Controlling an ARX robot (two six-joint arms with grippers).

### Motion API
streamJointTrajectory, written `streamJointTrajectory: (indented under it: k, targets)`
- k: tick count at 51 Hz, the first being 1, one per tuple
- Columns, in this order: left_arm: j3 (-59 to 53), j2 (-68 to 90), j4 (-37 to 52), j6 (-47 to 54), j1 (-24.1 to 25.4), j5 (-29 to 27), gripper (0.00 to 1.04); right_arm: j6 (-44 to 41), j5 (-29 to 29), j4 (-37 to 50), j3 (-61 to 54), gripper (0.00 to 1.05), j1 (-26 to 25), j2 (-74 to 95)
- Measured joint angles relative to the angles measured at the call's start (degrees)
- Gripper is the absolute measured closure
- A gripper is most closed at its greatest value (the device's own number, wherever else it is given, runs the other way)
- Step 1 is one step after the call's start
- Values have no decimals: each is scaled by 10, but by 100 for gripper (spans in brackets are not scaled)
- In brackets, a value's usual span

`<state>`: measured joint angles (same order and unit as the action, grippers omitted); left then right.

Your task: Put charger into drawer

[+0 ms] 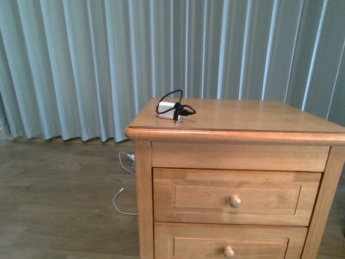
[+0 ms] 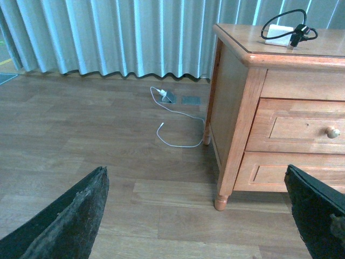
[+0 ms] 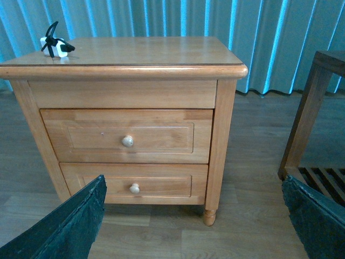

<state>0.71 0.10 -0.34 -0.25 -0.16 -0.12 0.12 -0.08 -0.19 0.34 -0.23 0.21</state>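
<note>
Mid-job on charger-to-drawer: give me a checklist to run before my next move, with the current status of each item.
1. The drawer open to receive: not ok, its front sits flush, closed.
2. The knob free to grasp: ok, nothing in front of it.
3. The charger located: ok, on the nightstand top, black cable looped around it.
4. The left gripper open and empty: ok.
5. The right gripper open and empty: ok.
6. The white cable clear of the drawer's path: ok, it lies on the floor beside the nightstand.
</note>
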Motion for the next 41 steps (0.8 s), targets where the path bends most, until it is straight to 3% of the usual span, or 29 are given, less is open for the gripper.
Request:
streamJointTrajectory:
  k: [12, 20, 41]
  targets:
    - [0, 0, 0, 0, 0, 0, 6, -16, 16, -17, 4, 8, 6, 9]
    - [0, 0, 0, 0, 0, 0, 6, -38, 32, 17, 23, 8, 40, 123]
    - [0, 0, 0, 0, 0, 0, 6, -55, 52, 285, 135, 8, 125, 578]
